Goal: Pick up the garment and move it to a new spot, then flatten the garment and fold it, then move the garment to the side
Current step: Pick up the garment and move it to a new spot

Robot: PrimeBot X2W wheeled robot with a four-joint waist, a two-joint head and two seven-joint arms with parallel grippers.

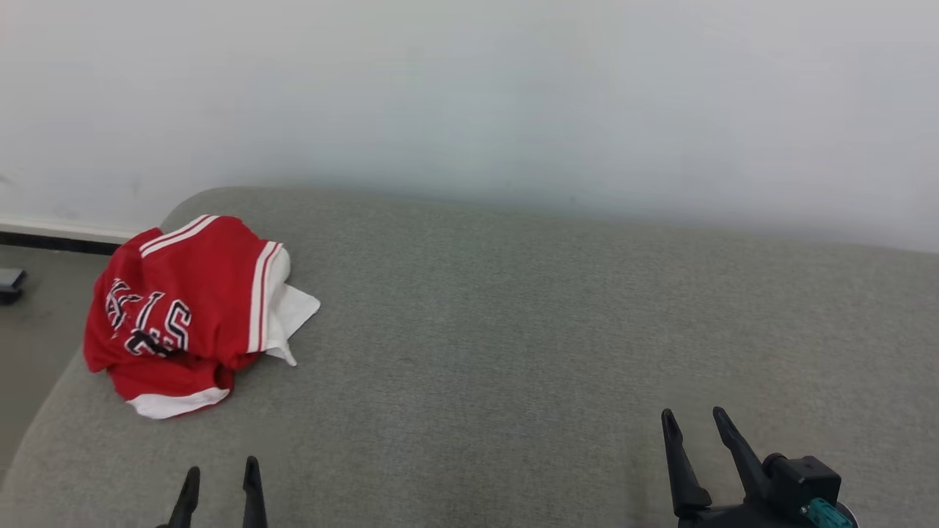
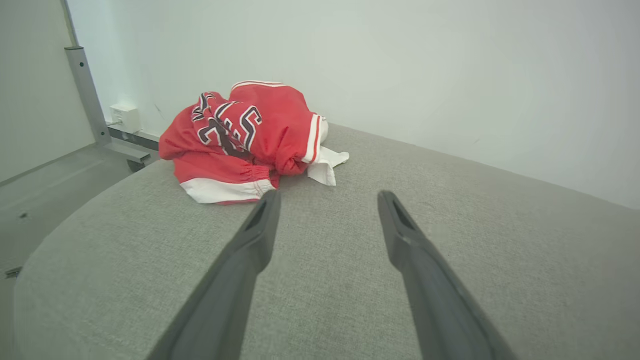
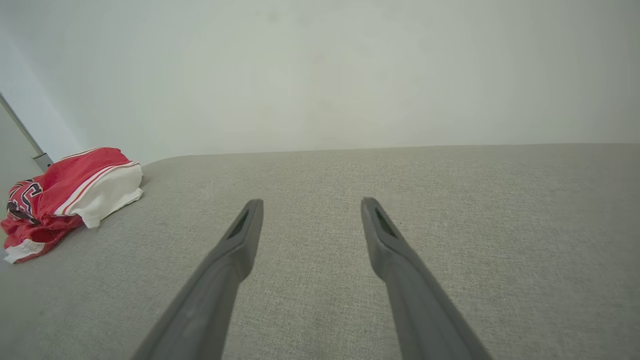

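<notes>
Head view, nearest edge: the left tool [image 1: 222, 465] shows as two dark fingertips at the bottom left, standing apart with nothing between them. The right tool [image 1: 692, 412] rises at the bottom right, its two long dark fingers likewise spread and empty, with a black wrist block and a teal fitting behind them. Both hover over the wide grey fabric-covered counter [image 1: 513, 330], and neither touches any cloth. Farther out, toward the counter's rounded far-left corner, lies the crumpled red jersey garment with white trim and black-and-white lettering [image 1: 183, 308], bunched into a heap, with a white hem at its near edge and a white flap poking out on its right side. It sits ahead of the left tool with bare counter between them, and well apart from the right tool. In the left wrist view the heap lies just beyond that tool's left fingertip. Past the counter's left edge are the grey floor [image 1: 29, 330] and a small dark object [image 1: 11, 282]. Behind everything rises the plain pale wall [image 1: 469, 95].
</notes>
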